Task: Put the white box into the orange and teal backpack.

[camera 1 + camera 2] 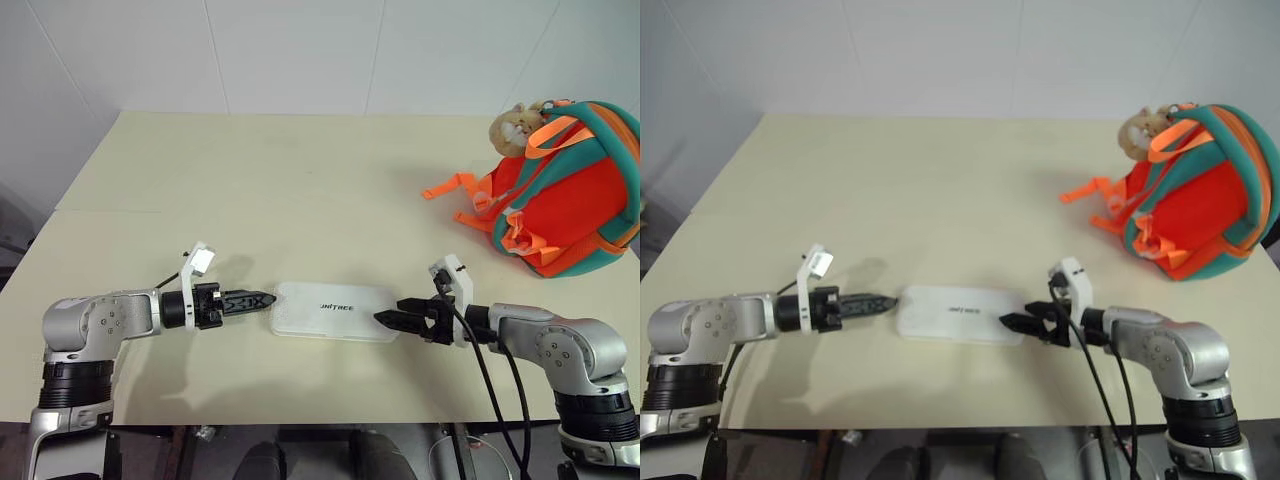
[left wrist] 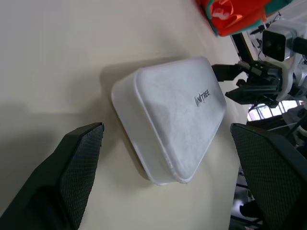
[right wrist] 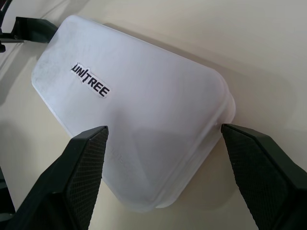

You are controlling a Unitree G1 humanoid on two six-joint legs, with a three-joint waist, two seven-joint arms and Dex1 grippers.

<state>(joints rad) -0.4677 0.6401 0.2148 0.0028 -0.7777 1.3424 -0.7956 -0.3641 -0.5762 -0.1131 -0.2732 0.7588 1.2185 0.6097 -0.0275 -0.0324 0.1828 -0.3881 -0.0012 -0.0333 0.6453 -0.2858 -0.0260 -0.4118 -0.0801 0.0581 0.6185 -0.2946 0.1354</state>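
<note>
White box: head view, flat on my table between my left gripper and right gripper; orange and teal backpack well apart.
Left wrist: my fingers wide, one box end between.
Right wrist: fingers wide, straddling the other end; "UNITREE" lettering readable.

White box lies flat on the pale tabletop, dark "UNITREE" lettering on its lid. Left end effector fingers spread wide apart, one on either side of the box's near end, neither touching it. At the box's opposite end, right end effector, black fingers parted, tips just beside the box. Beyond it, a part of the orange and teal backpack at the frame edge.
</note>
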